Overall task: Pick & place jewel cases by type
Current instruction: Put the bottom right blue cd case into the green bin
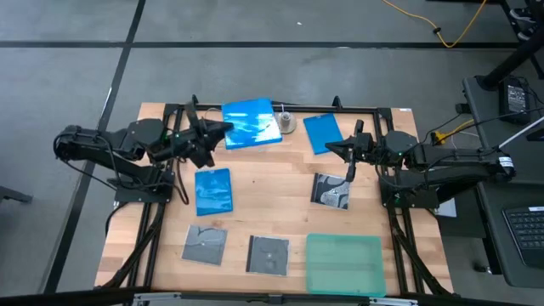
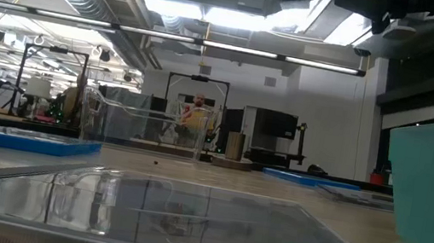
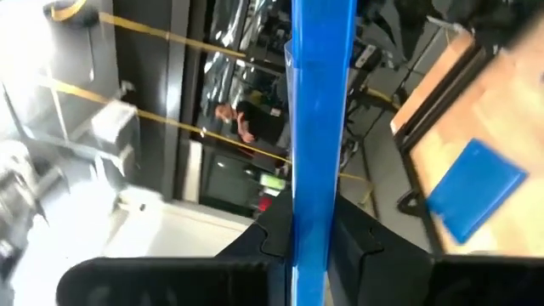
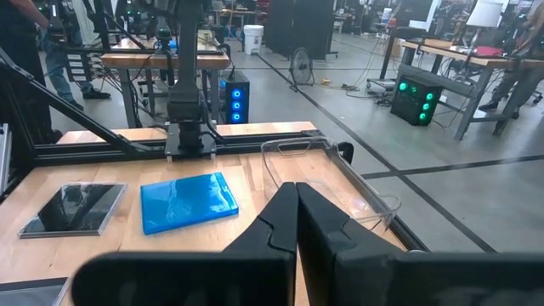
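Note:
My left gripper (image 1: 219, 130) is shut on a bright blue jewel case (image 1: 252, 124), held up over the clear tub (image 2: 143, 123) at the table's far edge. The case shows edge-on in the left wrist view (image 3: 321, 102). A second blue case (image 1: 322, 133) lies flat at the far right and a third (image 1: 212, 191) at the middle left. Three grey-black cases lie flat: one at the middle right (image 1: 331, 189) and two near the front (image 1: 205, 245) (image 1: 268, 255). My right gripper (image 1: 348, 155) is shut and empty, between the far-right blue case and the middle-right grey case. My left gripper pinches the blue case's left edge (image 3: 311, 228) between its two fingers (image 3: 361, 242), one on each flat face. The fingers come about level from the table's left. The case is lifted clear of the table and reaches out beyond the fingers toward the right.
A teal-green square tray (image 1: 342, 263) lies at the front right. A small round thing (image 1: 286, 123) sits beside the held case. A black frame (image 1: 374, 109) runs along the table's far edge. Bare wood lies in the table's middle (image 1: 272, 187).

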Motion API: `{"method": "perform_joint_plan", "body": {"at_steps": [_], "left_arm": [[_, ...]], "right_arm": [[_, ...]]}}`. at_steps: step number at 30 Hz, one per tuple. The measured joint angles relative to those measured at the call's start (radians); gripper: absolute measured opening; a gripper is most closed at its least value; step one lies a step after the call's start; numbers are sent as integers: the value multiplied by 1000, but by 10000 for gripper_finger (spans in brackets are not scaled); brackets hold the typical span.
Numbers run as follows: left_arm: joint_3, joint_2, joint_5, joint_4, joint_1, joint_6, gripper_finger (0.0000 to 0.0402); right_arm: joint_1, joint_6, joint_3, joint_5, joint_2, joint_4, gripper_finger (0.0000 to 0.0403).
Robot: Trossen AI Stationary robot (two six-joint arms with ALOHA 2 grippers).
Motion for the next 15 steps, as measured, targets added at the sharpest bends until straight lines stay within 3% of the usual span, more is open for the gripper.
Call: {"method": "perform_joint_plan", "body": {"at_steps": [15], "left_arm": [[0, -4, 289, -98, 114, -916, 30]], "right_arm": [[0, -41, 0, -2, 0, -2, 6]]}}
